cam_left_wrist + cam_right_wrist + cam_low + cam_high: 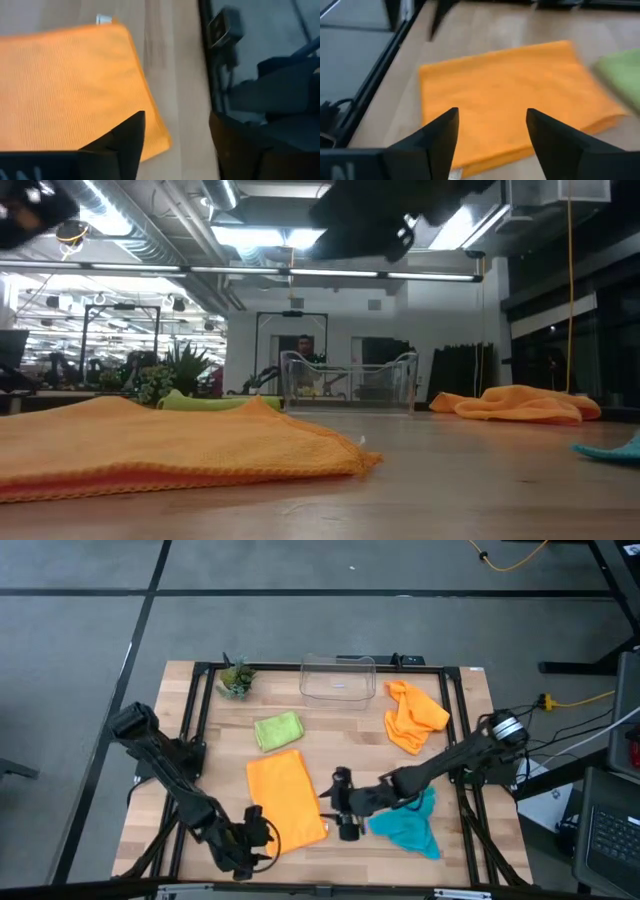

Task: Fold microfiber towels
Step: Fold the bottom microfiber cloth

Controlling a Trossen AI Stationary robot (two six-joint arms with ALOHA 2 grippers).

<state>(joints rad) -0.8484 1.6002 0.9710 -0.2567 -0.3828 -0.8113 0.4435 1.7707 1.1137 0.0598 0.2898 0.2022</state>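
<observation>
The left gripper [262,837] hangs at the table's [460,840] front edge, just beside the folded orange towel's [285,798] near corner, its fingers [125,142] apart and holding nothing. That towel lies flat in the front middle. Behind it sits the folded green towel [278,730], with the plant [236,678] and clear bin [338,678] at the back. The right gripper [340,802] hovers by the orange towel's right edge, fingers [437,135] spread and empty. The teal towel [408,827] seems partly under the right arm. A crumpled orange towel [412,715] lies back right.
</observation>
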